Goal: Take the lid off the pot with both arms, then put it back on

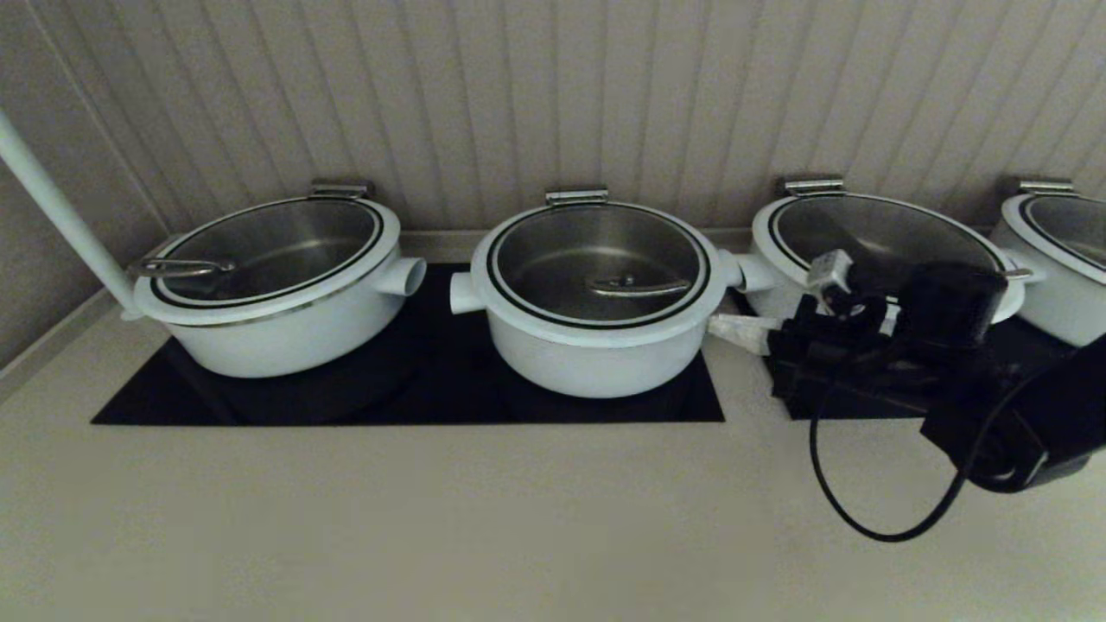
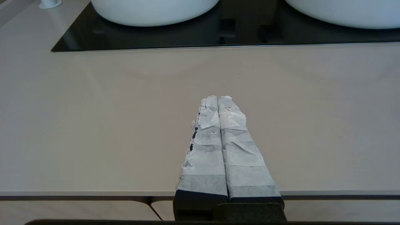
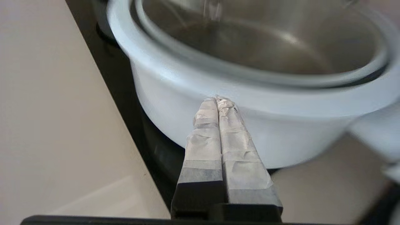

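Pressed together, the right gripper (image 1: 721,328) is held at centre right of the head view beside the pot (image 1: 596,345), whose lid (image 1: 598,263) is seated. Pressed together too, the left gripper (image 2: 217,99) is held over the counter (image 2: 93,125).

right arm reaches in low from the right side of head view, black w/ looping cable, right gripper (image 1: 721,326) pointing left, white-wrapped fingers (image 3: 231,137) pressed together. left gripper (image 2: 217,98) seen only in its wrist view, fingers (image 2: 203,150) closed too, nothing between.
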### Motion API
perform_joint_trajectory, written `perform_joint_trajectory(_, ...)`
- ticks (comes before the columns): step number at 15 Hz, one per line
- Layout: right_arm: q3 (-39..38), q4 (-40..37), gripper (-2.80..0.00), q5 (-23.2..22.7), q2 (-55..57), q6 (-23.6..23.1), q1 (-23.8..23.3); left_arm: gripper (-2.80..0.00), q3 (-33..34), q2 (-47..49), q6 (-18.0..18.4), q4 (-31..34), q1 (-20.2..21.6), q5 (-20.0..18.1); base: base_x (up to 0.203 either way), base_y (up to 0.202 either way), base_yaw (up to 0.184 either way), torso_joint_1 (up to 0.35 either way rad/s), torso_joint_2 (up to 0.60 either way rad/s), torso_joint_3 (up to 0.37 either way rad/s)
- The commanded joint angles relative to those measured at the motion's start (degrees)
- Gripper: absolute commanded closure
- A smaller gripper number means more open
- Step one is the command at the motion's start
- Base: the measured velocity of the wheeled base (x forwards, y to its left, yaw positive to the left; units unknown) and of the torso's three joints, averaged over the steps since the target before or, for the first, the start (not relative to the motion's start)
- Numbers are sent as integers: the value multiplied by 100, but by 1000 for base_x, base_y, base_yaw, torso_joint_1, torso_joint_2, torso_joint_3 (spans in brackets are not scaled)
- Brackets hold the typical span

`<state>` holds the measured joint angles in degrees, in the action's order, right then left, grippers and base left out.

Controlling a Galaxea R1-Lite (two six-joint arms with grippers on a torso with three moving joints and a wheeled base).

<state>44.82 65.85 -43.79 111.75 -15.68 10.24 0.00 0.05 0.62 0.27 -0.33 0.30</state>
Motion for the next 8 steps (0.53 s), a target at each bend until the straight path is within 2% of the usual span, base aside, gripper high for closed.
perform_joint_trajectory(1, -233, 46, 0, 84, -714, -6, -63, 0, 0, 4, -1, 0, 5, 5, 0, 0, 0, 0, 0, 0)
perform_joint_trajectory(6, -454, 8, 0, 1258, -1827, -9, -199, 0, 0, 4, -1, 0, 7, 5, 0, 0, 0, 0, 0, 0)
perform_joint_trajectory(8, -786, 15, 0, 1520, -2314, -13, -549, 0, 0, 4, -1, 0, -2, 5, 0, 0, 0, 0, 0, 0)
